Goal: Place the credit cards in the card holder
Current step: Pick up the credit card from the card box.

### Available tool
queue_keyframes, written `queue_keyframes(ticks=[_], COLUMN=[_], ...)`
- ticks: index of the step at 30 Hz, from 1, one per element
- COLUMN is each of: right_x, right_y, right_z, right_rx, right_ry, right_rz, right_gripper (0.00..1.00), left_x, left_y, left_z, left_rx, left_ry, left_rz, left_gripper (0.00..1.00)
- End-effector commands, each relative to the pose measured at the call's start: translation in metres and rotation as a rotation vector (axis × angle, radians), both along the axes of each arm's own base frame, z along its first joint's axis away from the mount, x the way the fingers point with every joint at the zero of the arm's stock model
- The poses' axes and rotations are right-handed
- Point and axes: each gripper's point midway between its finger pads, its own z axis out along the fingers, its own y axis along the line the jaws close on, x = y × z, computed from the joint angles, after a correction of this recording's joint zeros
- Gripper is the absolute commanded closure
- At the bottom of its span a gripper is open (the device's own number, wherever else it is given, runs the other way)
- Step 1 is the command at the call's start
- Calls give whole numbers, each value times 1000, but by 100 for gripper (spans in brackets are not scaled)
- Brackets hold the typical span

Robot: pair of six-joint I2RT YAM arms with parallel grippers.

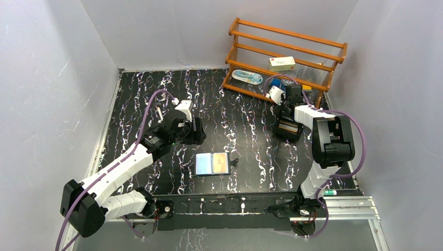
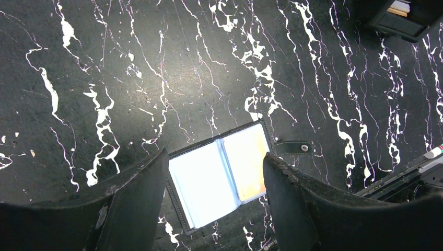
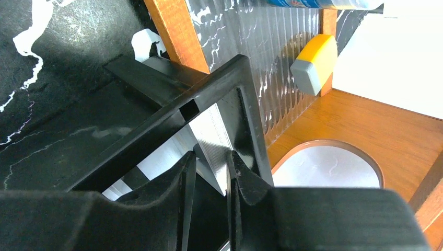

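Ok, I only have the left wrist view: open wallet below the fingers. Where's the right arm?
Observer: The right fingers are down in a black box beside the rack.
Operator: Holding a card?
Observer: A white card stands between them. They're nearly closed, but I can't confirm a firm grip.
Operator: Is the left touching the wallet?
Observer: No. Seen from above, the left fingers hang behind the wallet, apart from it.

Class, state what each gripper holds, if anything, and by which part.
The left gripper holds nothing. The right gripper straddles the edge of a white card in the black box; whether it grips is unclear.
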Motion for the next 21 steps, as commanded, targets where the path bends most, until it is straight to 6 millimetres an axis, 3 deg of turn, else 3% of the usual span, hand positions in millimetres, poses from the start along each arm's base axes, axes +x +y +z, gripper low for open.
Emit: queue_keyframes(ticks=[1,12,21], right_x=[3,11,16], right_y=[-3,3,7], right_z=[-3,28,39], right_rx=[-8,27,34], right_ry=[19,-29,-26], right_rz=[-16,-12,12], right_gripper=[68,68,73], left_x=[1,-2,-6], left_y=[1,-3,-6], left_z=[9,5,3], left_rx=[-2,-22,-35], left_ry=[-25,-5,8], left_rz=[-14,-21,-44], left_gripper=[35,35,35])
